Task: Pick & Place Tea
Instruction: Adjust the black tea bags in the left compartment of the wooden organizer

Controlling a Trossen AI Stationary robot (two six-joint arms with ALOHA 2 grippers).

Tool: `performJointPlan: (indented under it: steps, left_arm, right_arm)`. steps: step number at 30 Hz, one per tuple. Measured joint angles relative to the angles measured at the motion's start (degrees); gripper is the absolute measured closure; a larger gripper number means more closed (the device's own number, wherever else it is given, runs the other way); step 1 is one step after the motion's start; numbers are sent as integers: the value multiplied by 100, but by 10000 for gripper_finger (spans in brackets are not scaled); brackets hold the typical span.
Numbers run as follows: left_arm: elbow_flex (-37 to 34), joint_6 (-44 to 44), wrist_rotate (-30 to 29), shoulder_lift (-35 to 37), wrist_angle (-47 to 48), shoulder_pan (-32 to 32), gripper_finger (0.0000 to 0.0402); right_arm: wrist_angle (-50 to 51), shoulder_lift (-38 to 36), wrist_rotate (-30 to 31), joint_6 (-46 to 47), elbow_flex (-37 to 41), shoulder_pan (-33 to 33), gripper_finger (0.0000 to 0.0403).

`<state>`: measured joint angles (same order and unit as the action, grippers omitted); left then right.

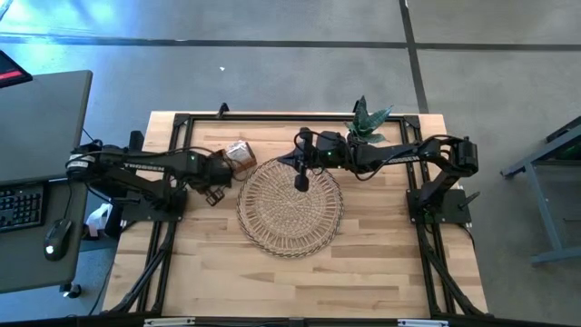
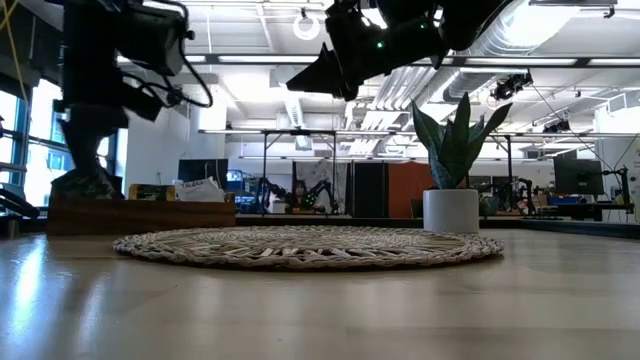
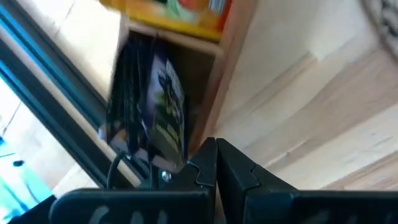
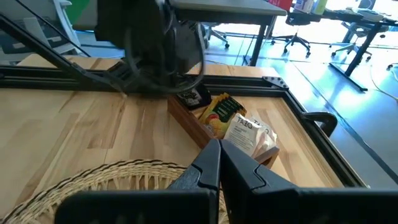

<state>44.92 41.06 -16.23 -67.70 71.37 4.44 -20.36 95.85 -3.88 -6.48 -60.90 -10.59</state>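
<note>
Left claw (image 1: 215,193) clenched, empty, by wooden box (image 1: 241,157) of tea sachets (image 4: 249,134); right claw (image 1: 301,183) clenched, empty, above wicker tray (image 1: 290,209)

The wicker tray (image 1: 290,208) lies in the table's (image 1: 381,272) middle, the wooden box (image 1: 240,157) behind-left, the plant (image 1: 368,120) behind-right.

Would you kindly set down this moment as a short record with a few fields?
left gripper: shut, empty, at the wooden box, by its dark sachets
right gripper: shut, empty, above the wicker tray
tea in box: orange sachets and white sachets standing in compartments
tray: no sachets visible on it
plant: potted plant beyond the tray
</note>
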Motion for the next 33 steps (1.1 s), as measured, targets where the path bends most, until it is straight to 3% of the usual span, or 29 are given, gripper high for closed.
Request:
performJointPlan:
  steps: [8, 15, 24, 33]
  left_arm:
    - [-145, 446, -357, 0, 528, -291, 401]
    - [-146, 178, -1004, 0, 440, 168, 401]
    - [-146, -732, -1005, 0, -439, 770, 401]
    - [-155, -792, -997, -371, -452, 794, 401]
  right_arm:
    - [-2, 1, -107, 0, 0, 0, 397]
    - [-9, 2, -107, 0, 0, 0, 397]
    - [-4, 2, -107, 0, 0, 0, 396]
    - [0, 2, -108, 0, 0, 0, 396]
